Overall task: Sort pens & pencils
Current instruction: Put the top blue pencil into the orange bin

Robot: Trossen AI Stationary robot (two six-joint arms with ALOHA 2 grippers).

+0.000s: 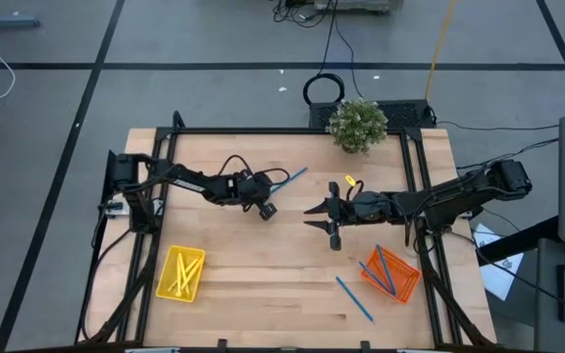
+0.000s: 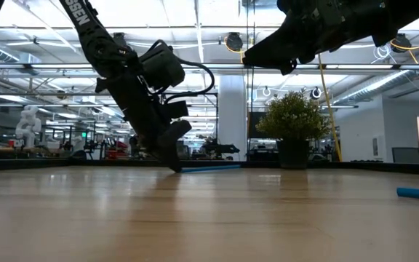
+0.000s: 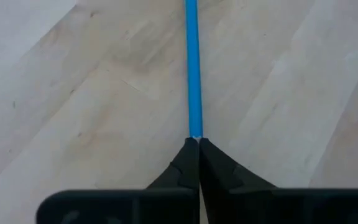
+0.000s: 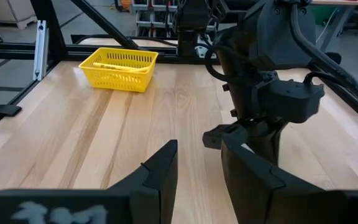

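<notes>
Left gripper (image 1: 268, 209) down at table (image 1: 263, 294) centre-left, fingers together, at near end of blue pen (image 1: 289, 177); pen running off toward 2 o'clock from fingertips (image 3: 191, 155), flat on wood. Right gripper (image 1: 324, 220) lifted just right of centre, fingers apart, holding nothing. Pencils (image 1: 182, 273) lying in yellow basket (image 1: 164, 285) at 8 o'clock; more pens in orange basket (image 1: 408, 286) at 4 o'clock, one loose pen (image 1: 354, 298) beside it.
</notes>
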